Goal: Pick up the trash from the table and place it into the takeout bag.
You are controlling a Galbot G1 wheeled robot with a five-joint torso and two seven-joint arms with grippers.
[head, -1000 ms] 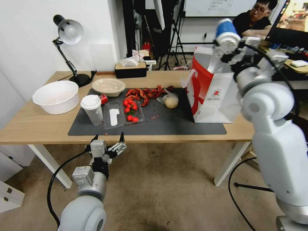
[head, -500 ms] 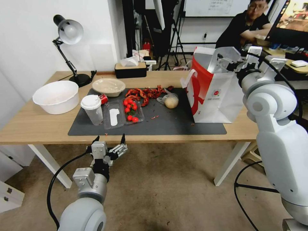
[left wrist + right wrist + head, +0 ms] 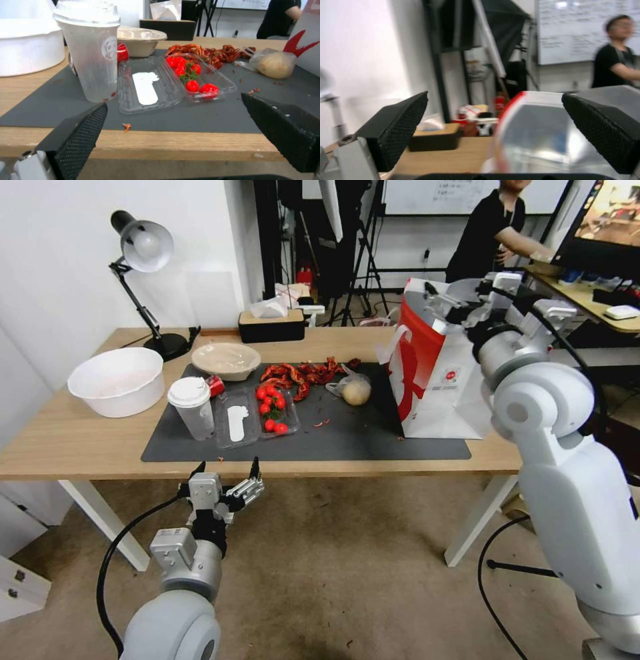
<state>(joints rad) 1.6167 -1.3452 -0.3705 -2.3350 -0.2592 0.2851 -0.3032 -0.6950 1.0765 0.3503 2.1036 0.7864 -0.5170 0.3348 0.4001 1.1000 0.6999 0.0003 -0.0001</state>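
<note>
Hanging the right claw (image 3: 445, 299) just over the open mouth of the takeout bag (image 3: 447, 393), which is standing upright at the right end of the bench (image 3: 80, 440). Jaws spread wide there, gripping nothing.

Waiting with the left claw (image 3: 227, 465) low and just in front of the near bench edge, also wide open and empty, and pointing toward the clear cup (image 3: 192, 410).

Lying on the dark mat (image 3: 347, 443), waiting for collection:
- the clear cup at the left, upright, just beside a clear tray (image 3: 257, 417) of small tomatoes
- the beige bowl (image 3: 227, 360) farther back
- the knotted bag (image 3: 355, 391) near the middle, close to the red side of the takeout bag
- red shell scraps (image 3: 303, 372) between the bowl and the knotted bag

Judging the step as clearing the right claw away from the bag. Doing it well probably meaning: rising straight up first, not sideways, and keeping the jaws away from the thin paper rim and the white handles, because the light bag could be tipping or sliding. Then, for the nearest piece, likely reaching for the knotted bag from above and closing on the knot, not on the soft lump.
</note>
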